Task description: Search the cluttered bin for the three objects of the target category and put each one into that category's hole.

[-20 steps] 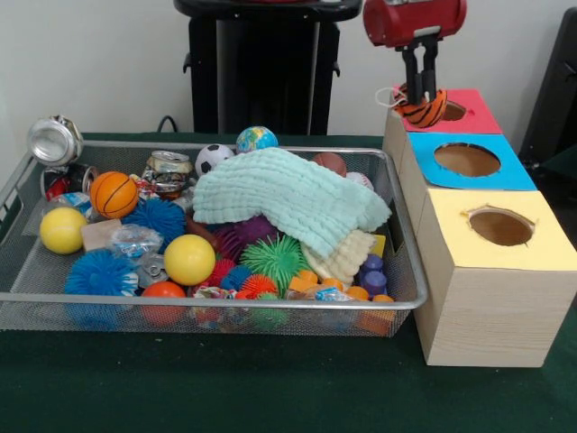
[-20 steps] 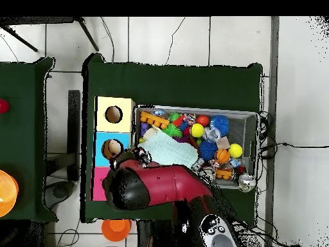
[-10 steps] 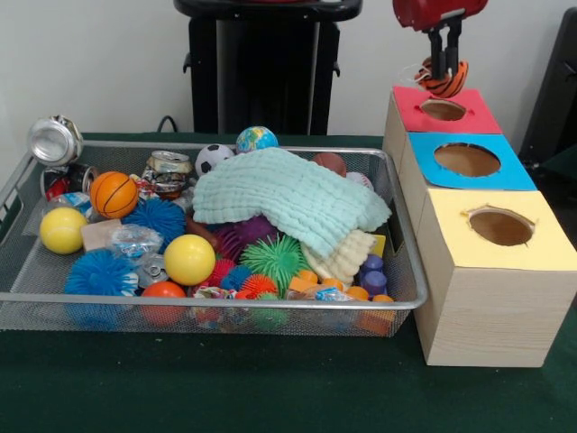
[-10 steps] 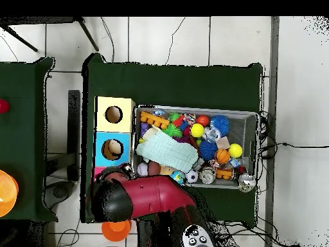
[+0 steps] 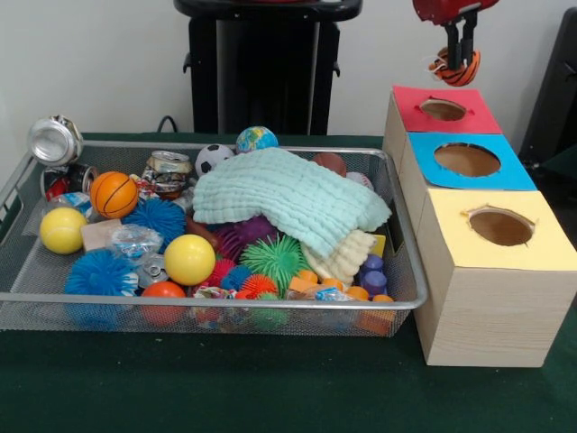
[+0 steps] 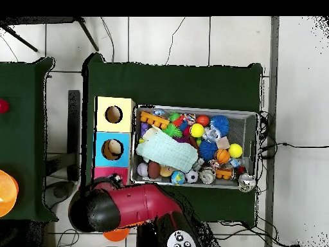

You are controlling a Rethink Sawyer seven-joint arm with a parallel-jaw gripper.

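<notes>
My gripper (image 5: 459,61) is at the top right of the front view, shut on an orange-and-black striped ball (image 5: 465,78). It holds the ball in the air above and a little behind the red box's hole (image 5: 444,109). The bin (image 5: 216,299) is a silver wire-mesh basket full of toys, left of the boxes. It also shows in the overhead view (image 6: 193,108). There my red arm (image 6: 125,206) covers the gripper and most of the red box.
Three wooden boxes stand in a row with red (image 5: 473,117), blue (image 5: 514,173) and yellow (image 5: 541,248) tops, each with a round hole. In the bin a mint cloth (image 5: 288,198) lies over several balls. An orange basketball (image 5: 114,194), yellow balls and crushed cans (image 5: 54,140) sit at its left.
The gripper has moved right and back with the striped ball, from beside the red box to above it. In the overhead view the arm has swung away from the bin.
</notes>
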